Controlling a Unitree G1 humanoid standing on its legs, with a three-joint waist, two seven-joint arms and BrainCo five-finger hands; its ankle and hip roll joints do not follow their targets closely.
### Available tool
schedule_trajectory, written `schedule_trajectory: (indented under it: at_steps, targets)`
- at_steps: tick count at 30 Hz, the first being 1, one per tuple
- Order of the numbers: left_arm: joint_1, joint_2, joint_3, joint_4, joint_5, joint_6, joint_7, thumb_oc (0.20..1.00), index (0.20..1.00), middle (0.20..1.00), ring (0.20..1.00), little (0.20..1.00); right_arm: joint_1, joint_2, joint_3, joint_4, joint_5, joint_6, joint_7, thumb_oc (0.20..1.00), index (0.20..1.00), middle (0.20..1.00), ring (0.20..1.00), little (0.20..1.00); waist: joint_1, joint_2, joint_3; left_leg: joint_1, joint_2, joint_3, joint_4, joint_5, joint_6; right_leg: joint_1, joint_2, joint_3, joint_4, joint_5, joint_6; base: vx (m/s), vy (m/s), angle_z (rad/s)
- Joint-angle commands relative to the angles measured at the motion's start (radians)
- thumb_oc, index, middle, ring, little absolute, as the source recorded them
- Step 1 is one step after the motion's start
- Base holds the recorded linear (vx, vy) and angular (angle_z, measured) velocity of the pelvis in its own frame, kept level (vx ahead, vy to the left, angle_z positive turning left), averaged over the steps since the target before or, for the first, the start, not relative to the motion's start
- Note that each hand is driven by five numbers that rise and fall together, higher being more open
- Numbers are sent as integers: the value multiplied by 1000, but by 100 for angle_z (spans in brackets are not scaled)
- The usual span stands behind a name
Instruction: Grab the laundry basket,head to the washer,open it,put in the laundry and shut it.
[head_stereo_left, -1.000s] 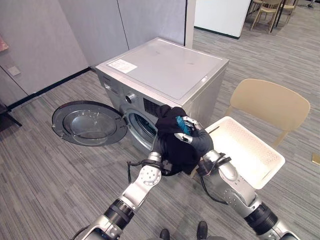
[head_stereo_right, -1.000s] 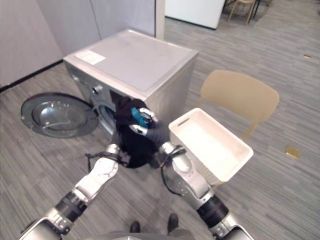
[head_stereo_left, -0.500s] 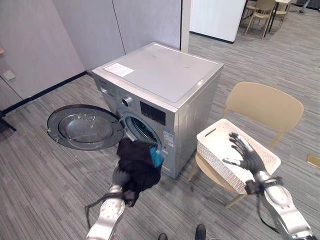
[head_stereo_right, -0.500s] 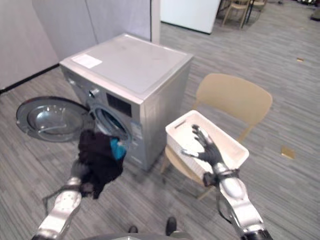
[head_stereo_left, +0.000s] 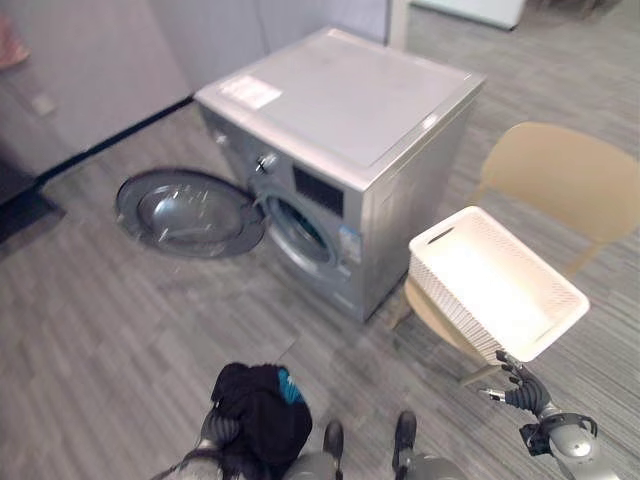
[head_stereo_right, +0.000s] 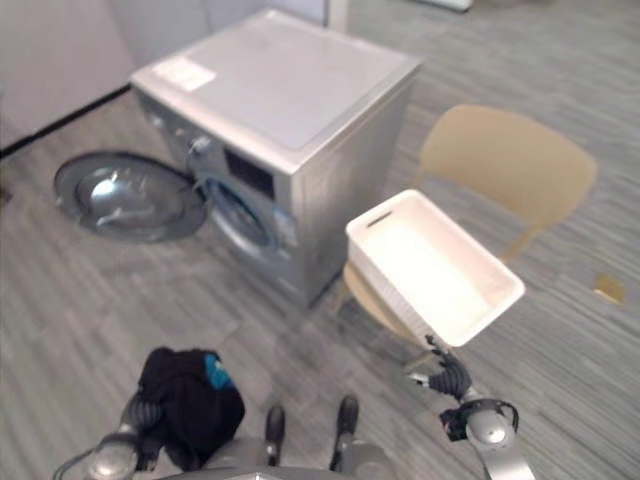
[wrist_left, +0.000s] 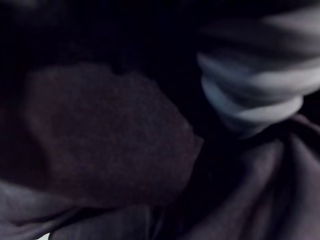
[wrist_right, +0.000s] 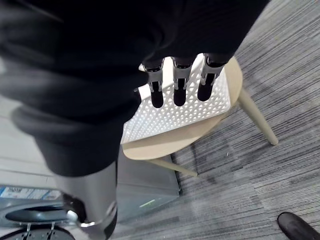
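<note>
Grey striped plank floor runs under everything, with pale partition walls behind. Low at the near edge, the left hand is bunched into a bundle of black laundry with a teal patch; its fingers are buried in cloth, gripping it. The right hand hangs relaxed, fingers straight, holding nothing, just below the white perforated laundry basket resting on a tan chair. Beyond stands the silver washer, its round door swung wide. A white label on its lid is unreadable.
</note>
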Motion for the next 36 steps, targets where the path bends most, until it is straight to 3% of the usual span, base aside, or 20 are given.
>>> schedule_trajectory:
  at_steps: [1, 2, 3, 4, 5, 9, 12, 14, 15, 16, 17, 18, 20, 22, 24, 28, 29, 32, 34, 36]
  targets:
    - [-78, 36, 32, -61, -2, -42, 53, 200, 200, 200, 200, 200, -77, 7, 31, -23, -22, -29, -49, 1000, 1000, 1000, 1000, 1000, 2, -53, 8, -61, -20, 162, 96, -12, 1, 63, -46, -35, 62, -147, 56, 46, 46, 161]
    - [-92, 35, 32, -73, -4, -41, 57, 200, 200, 200, 200, 200, -79, 18, 27, -14, -21, -19, -63, 1000, 1000, 1000, 1000, 1000, -16, -54, 2, -41, 18, 280, 113, -53, -9, 74, -67, -86, 62, -162, 67, 70, 61, 123]
    - [-99, 39, 32, -83, -4, -41, 58, 200, 200, 200, 200, 200, -80, 29, 29, -7, -20, -19, -69, 1000, 1000, 1000, 1000, 1000, -27, -55, 0, -28, 40, 346, 114, -57, -12, 77, -78, -120, 60, -158, 69, 86, 105, 118]
    - [-106, 41, 33, -87, -4, -42, 56, 200, 200, 200, 200, 200, -77, 39, 26, -5, -17, -19, -72, 1000, 1000, 1000, 1000, 1000, -38, -54, -4, -8, 58, 403, 98, -65, -13, 79, -88, -158, 62, -155, 72, 58, 98, 121]
    - [-101, 41, 35, -96, -2, -41, 55, 200, 200, 200, 200, 200, -74, 49, 22, -5, -19, -14, -72, 1000, 1000, 1000, 1000, 1000, -45, -52, -8, 1, 58, 402, 90, -65, -13, 87, -90, -176, 58, -154, 75, 106, 114, 132]
    - [-93, 44, 38, -100, 6, -36, 60, 200, 200, 200, 200, 200, -91, 61, 44, 10, -40, -4, -77, 1000, 1000, 1000, 1000, 1000, -36, -64, -2, -26, 44, 372, 114, -78, -5, 102, -107, -193, 63, -141, 87, 132, 148, 74]
    - [-73, 53, 55, -115, 15, -29, 50, 200, 200, 200, 200, 200, -109, 81, 66, 8, -56, 4, -66, 1000, 1000, 1000, 1000, 1000, -2, -75, -2, -26, 14, 347, 104, -105, 33, 95, -142, -182, 160, -176, 94, 171, 245, 24]
    - [-90, 68, 46, -114, 25, -29, 52, 200, 200, 200, 200, 200, -113, 91, 70, 5, -50, 1, -66, 1000, 1000, 1000, 1000, 1000, -9, -78, 8, -12, -9, 306, 103, -122, 47, 58, -149, -112, 261, -196, 100, 187, 158, 49]
    - [-100, 67, 35, -116, 26, -29, 51, 200, 200, 200, 200, 200, -115, 98, 69, 0, -44, 1, -63, 1000, 1000, 1000, 1000, 1000, -26, -78, 11, 4, -24, 279, 93, -129, 56, 17, -124, -31, 320, -209, 96, 145, 106, 93]
    - [-101, 67, 34, -116, 26, -29, 51, 200, 200, 200, 200, 200, -115, 98, 69, 0, -44, 1, -63, 1000, 1000, 1000, 1000, 1000, -26, -78, 11, 4, -24, 280, 93, -130, 56, 16, -125, -30, 321, -210, 96, 195, 151, 159]
    - [-117, 64, 24, -121, 24, -31, 52, 200, 200, 200, 200, 200, -115, 92, 69, -13, -40, 2, -58, 1000, 1000, 1000, 1000, 1000, -52, -73, 16, 27, -39, 245, 70, -111, 65, -50, -58, 89, 349, -203, 85, 118, 85, 111]
    - [-117, 64, 24, -121, 24, -31, 52, 200, 200, 200, 200, 200, -115, 92, 69, -13, -40, 2, -58, 1000, 1000, 1000, 1000, 1000, -52, -73, 16, 27, -39, 245, 70, -111, 65, -50, -58, 89, 349, -203, 85, 282, 121, 122]
    - [-143, 62, -7, -116, 26, -33, 52, 200, 200, 200, 200, 200, -118, 86, 75, -11, -22, -3, -56, 1000, 1000, 1000, 1000, 1000, -75, -68, 37, 69, -61, 179, 58, -125, 68, -125, -19, 135, 341, -184, 69, 285, 38, 51]
    - [-155, 61, -18, -113, 29, -34, 46, 200, 200, 200, 200, 200, -115, 83, 73, -2, -15, -5, -57, 1000, 1000, 1000, 1000, 1000, -95, -73, 45, 99, -83, 130, 55, -140, 68, -162, 2, 161, 282, -141, 80, 275, -12, 87]
    - [-161, 60, -20, -111, 31, -33, 44, 200, 200, 200, 200, 200, -116, 88, 71, 6, -10, -1, -55, 1000, 1000, 1000, 1000, 1000, -100, -81, 49, 128, -100, 95, 51, -158, 64, -203, -7, 147, 231, -92, 92, 303, -58, 114]
    - [-154, 55, -15, -103, 48, -27, 45, 200, 200, 200, 200, 200, -104, 96, 71, 10, -22, 8, -49, 1000, 1000, 1000, 1000, 1000, -103, -92, 53, 213, -107, 51, 39, -204, 52, -217, -30, -23, 148, -56, 112, 331, -85, 50]
    - [-150, 53, -9, -97, 53, -31, 43, 200, 200, 200, 200, 200, -99, 98, 69, 13, -13, 6, -42, 1000, 1000, 1000, 1000, 1000, -96, -91, 41, 232, -103, 47, 46, -230, 47, -197, -32, -40, 137, -73, 119, 306, -94, 19]
    - [-132, 33, -15, -95, 52, -34, 34, 200, 200, 200, 200, 200, -82, 97, 68, 33, -20, -2, -37, 1000, 1000, 1000, 1000, 1000, -112, -89, 15, 245, -88, 47, 110, -197, 0, -140, -26, -24, 128, -57, 80, 282, -116, 44]
    - [-130, 31, -23, -109, 48, -33, 24, 200, 200, 200, 200, 200, -78, 92, 65, 29, -8, -6, -36, 1000, 1000, 1000, 1000, 1000, -120, -95, 16, 182, -70, 71, 276, -154, -25, -96, -28, -13, 117, -57, 61, 197, -114, 89]
    - [-136, 24, -30, -106, 46, -35, 22, 200, 200, 200, 200, 200, -84, 82, 67, 41, -1, -7, -36, 1000, 1000, 1000, 1000, 1000, -117, -96, 16, 129, -30, 111, 367, -131, -33, -54, -14, 2, 101, -85, 43, 153, -56, 24]
